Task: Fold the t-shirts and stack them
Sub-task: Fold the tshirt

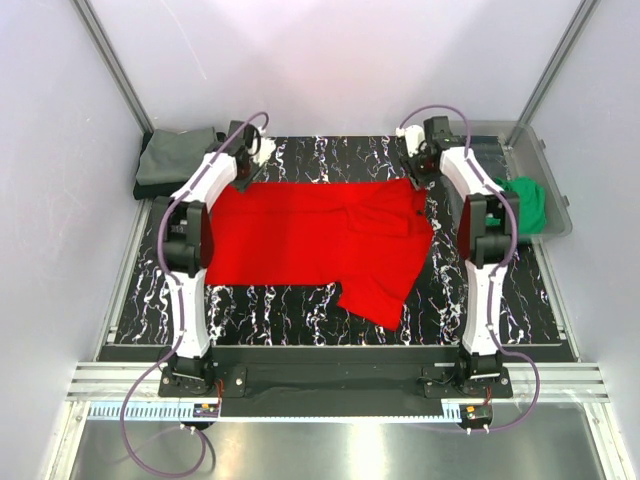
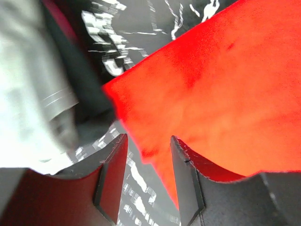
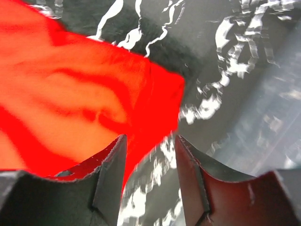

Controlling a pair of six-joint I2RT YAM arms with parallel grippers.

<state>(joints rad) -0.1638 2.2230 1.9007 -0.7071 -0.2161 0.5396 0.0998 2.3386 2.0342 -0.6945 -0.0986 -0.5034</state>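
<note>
Grey-olive cloth, a folded t-shirt [image 1: 178, 158], lies at the far-left corner of the desk [image 1: 270, 305]. Your left gripper [image 2: 148, 141] is low over the far-left corner of the red t-shirt [image 1: 300, 235] — jaws parted, gripping nothing. That shirt lies spread mid-desk, its right part rumpled. Your right gripper [image 3: 150, 141] is at its far-right corner — jaws parted, empty. A green t-shirt [image 1: 528, 205] lies in the clear bin [image 1: 556, 190] at the right.
</note>
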